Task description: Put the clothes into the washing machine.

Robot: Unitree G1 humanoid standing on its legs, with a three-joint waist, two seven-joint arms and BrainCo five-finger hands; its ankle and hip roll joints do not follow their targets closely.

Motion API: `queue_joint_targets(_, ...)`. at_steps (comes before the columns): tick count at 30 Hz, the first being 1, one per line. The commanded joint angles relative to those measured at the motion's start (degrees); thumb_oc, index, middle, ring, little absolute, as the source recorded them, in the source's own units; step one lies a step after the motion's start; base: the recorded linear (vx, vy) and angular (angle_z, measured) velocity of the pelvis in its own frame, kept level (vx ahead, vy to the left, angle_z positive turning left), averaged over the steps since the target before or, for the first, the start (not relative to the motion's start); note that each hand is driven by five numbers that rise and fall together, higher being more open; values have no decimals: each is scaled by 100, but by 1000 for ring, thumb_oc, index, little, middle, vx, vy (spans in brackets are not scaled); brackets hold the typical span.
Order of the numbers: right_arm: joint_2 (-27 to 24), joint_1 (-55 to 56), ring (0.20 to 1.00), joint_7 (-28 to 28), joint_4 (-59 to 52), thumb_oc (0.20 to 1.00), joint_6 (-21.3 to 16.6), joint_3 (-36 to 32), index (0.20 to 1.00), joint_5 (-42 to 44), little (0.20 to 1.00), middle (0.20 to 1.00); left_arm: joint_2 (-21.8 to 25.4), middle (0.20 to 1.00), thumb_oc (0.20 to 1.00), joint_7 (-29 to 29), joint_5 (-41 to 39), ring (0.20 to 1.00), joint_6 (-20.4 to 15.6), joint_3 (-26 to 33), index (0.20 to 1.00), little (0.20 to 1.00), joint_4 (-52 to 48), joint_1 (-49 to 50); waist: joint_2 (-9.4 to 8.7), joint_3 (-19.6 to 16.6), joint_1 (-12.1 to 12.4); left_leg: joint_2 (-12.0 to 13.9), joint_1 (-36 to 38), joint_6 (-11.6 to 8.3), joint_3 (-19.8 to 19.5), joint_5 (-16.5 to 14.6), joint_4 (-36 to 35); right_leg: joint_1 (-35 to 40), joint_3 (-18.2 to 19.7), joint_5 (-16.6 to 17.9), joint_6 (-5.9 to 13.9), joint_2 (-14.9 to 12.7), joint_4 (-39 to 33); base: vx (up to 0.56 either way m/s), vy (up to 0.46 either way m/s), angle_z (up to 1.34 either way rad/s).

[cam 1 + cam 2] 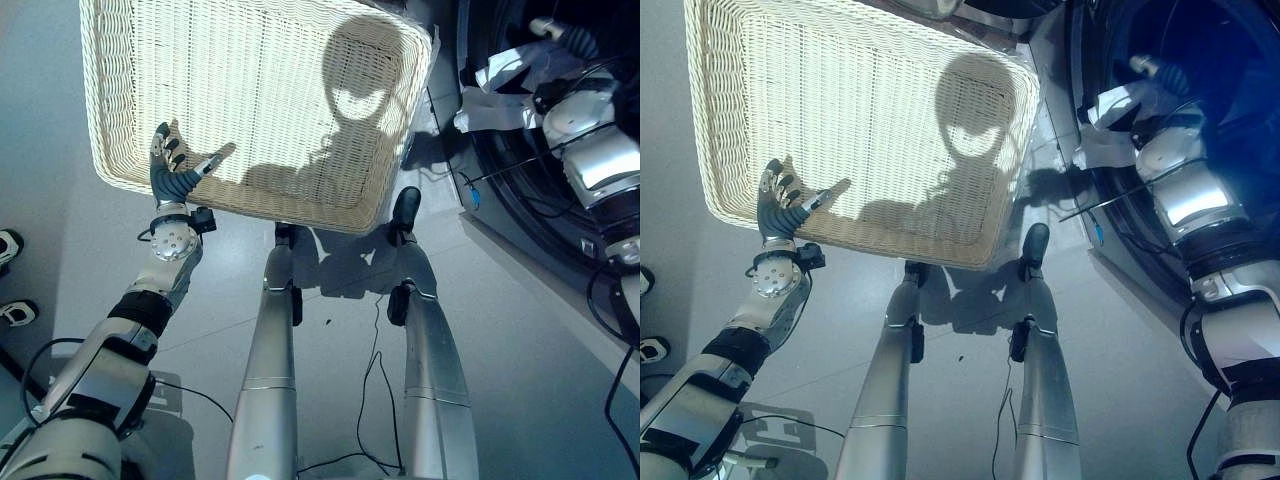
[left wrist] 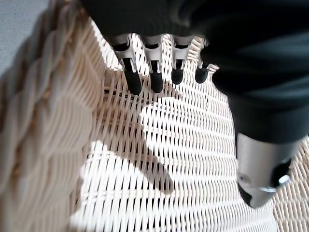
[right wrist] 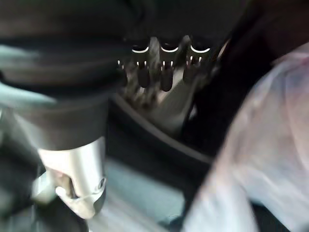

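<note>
A white garment (image 1: 497,92) hangs over the lip of the washing machine's dark round opening (image 1: 530,190) on the right. My right hand (image 1: 566,36) reaches into the drum just past it; in the right wrist view its fingers (image 3: 165,72) are straight and hold nothing, and the pale cloth (image 3: 260,159) lies beside them. The large cream wicker basket (image 1: 250,100) on the floor holds no clothes. My left hand (image 1: 171,168) is at its near left rim, open, with fingers (image 2: 155,72) hovering over the woven bottom (image 2: 183,159).
The basket's right corner stands close to the machine's front (image 1: 1080,200). A person's shoes (image 1: 10,246) show at the far left edge. Grey floor (image 1: 520,330) lies open between the basket and me.
</note>
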Motion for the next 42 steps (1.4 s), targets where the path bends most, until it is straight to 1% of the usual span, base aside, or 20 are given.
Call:
queue_joint_targets(1,-166,281,1000,144,-348,1000,57,172,1000,-723,1000,1000,-293,1000,1000,-10,406,1000,2,186,1000,1000,-25,-344,169,-40,-176,-670,73,591,328,89,-250,94,-586,-453,303,667,526,0,0,0)
queue_joint_targets(5,-87,359,1000,439,-152,1000,174,399,1000,-1234,1000,1000,-293,1000,1000,68,441,1000,74,156,1000,1000,-10,-512,171,-40,-200,-655,16,585,360,85,-241,4,-598,-429,324,655,558,0,0,0)
queue_joint_targets(6,-87,359,1000,439,-152,1000,174,399,1000,-1234,1000,1000,-293,1000,1000,68,441,1000,74,156,1000,1000,-10,-512,171,-40,-200,-655,16,585,360,85,-241,4,-598,-429,324,655,558,0,0,0)
queue_joint_targets(13,-84,118,1000,726,624,1000,388,1159,1000,-1535,1000,1000,-220,1000,1000,38,328,1000,166,-6,1000,1000,138,-845,166,-40,-195,-646,-14,553,388,122,-256,-36,-633,-361,341,637,523,-1,-4,0)
queue_joint_targets(14,-34,-46,1000,713,1107,1000,601,1440,1000,-1634,1000,1000,-215,1000,1000,11,276,1000,202,-94,1000,1000,195,-973,182,-40,-170,-652,-35,539,380,142,-257,-54,-632,-336,347,641,509,0,0,0)
queue_joint_targets(15,-25,-62,1000,711,1141,1000,604,1456,1000,-1646,1000,1000,-214,1000,1000,7,269,1000,201,-96,1000,1000,203,-982,185,-40,-172,-652,-38,539,379,142,-257,-56,-633,-334,348,641,509,0,0,0)
queue_joint_targets(16,34,-167,1000,645,1505,1000,724,1565,1000,-1735,1000,1000,-237,1000,1000,10,255,1000,213,-152,1000,1000,253,-1061,200,-40,-150,-656,-57,543,365,154,-258,-71,-642,-321,346,640,509,0,0,0)
queue_joint_targets(18,90,-254,1000,607,1738,1000,908,1637,1000,-1788,1000,1000,-268,1000,1000,16,262,1000,207,-174,1000,1000,279,-1097,215,-40,-131,-662,-68,543,359,159,-260,-84,-642,-314,348,642,503,0,0,0)
queue_joint_targets(19,194,-413,1000,477,2163,1000,975,1751,1000,-1869,1000,1000,-320,1000,1000,14,262,1000,197,-220,1000,1000,334,-1166,249,-40,-94,-671,-82,554,348,184,-294,-96,-661,-287,354,630,474,0,0,0)
queue_joint_targets(20,211,-449,1000,444,2229,1000,1000,1772,1000,-1901,1000,1000,-331,1000,1000,14,262,1000,195,-231,1000,1000,347,-1178,255,-40,-88,-675,-82,554,342,189,-300,-96,-662,-281,354,630,467,0,0,0)
queue_joint_targets(21,306,-609,1000,396,2485,1000,1161,1842,1000,-2034,1000,1000,-382,1000,1000,12,278,1000,198,-258,1000,1000,377,-1226,286,-40,-63,-699,-92,559,324,197,-314,-102,-660,-254,361,626,419,0,0,0)
queue_joint_targets(24,388,-824,1000,352,2720,1000,1326,1925,1000,-2204,1000,1000,-427,1000,1000,13,288,1000,212,-287,1000,1000,390,-1290,333,-40,-29,-721,-107,564,312,227,-359,-120,-666,-224,364,616,368,-3,1,4)
queue_joint_targets(26,432,-954,1000,296,2848,1000,1437,2021,1000,-2578,1000,1000,-457,1000,1000,31,281,1000,216,-315,1000,1000,393,-1325,376,-40,-14,-743,-101,571,309,239,-389,-113,-659,-208,366,617,315,-6,19,4)
queue_joint_targets(30,482,-1140,1000,176,3013,1000,1595,2124,1000,-2751,1000,1000,-481,1000,1000,12,265,1000,199,-313,1000,1000,413,-1353,433,-40,15,-757,-93,574,311,265,-424,-106,-656,-186,367,605,272,-2,5,1)
queue_joint_targets(31,524,-1236,1000,208,3060,1000,1717,2157,1000,-2917,1000,1000,-488,1000,1000,-1,262,1000,193,-310,1000,1000,429,-1373,452,-40,26,-774,-109,577,302,276,-433,-117,-646,-174,367,611,246,0,0,0)
queue_joint_targets(38,620,-1378,1000,162,3315,1000,1873,2252,1000,-3654,1000,1000,-551,1000,1000,-61,233,1000,121,-272,1000,1000,417,-1357,526,-40,60,-798,-141,592,303,319,-484,-135,-634,-142,351,615,167,0,0,0)
queue_joint_targets(39,637,-1378,1000,262,3362,1000,1917,2291,1000,-3963,1000,1000,-574,1000,1000,-46,248,1000,88,-281,1000,1000,417,-1353,536,-40,64,-806,-152,599,296,340,-510,-139,-629,-136,346,624,149,0,0,0)
queue_joint_targets(40,636,-1385,696,319,3382,696,1906,2310,696,-4107,696,696,-588,1000,1000,-21,261,1000,84,-282,1000,1000,392,-1344,541,-40,64,-811,-162,600,297,347,-509,-142,-629,-130,345,623,142,0,0,0)
queue_joint_targets(41,634,-1384,561,353,3391,561,1901,2314,561,-4176,561,561,-592,1000,1000,-16,264,1000,86,-279,1000,1000,384,-1342,543,-40,63,-812,-162,600,296,349,-511,-141,-628,-128,344,623,138,0,0,0)
queue_joint_targets(42,624,-1380,200,473,3422,200,1880,2388,200,-4341,200,200,-587,1000,1000,-10,242,1000,65,-280,1000,1000,366,-1336,551,-40,71,-815,-173,606,299,368,-528,-146,-636,-120,341,617,121,0,0,0)
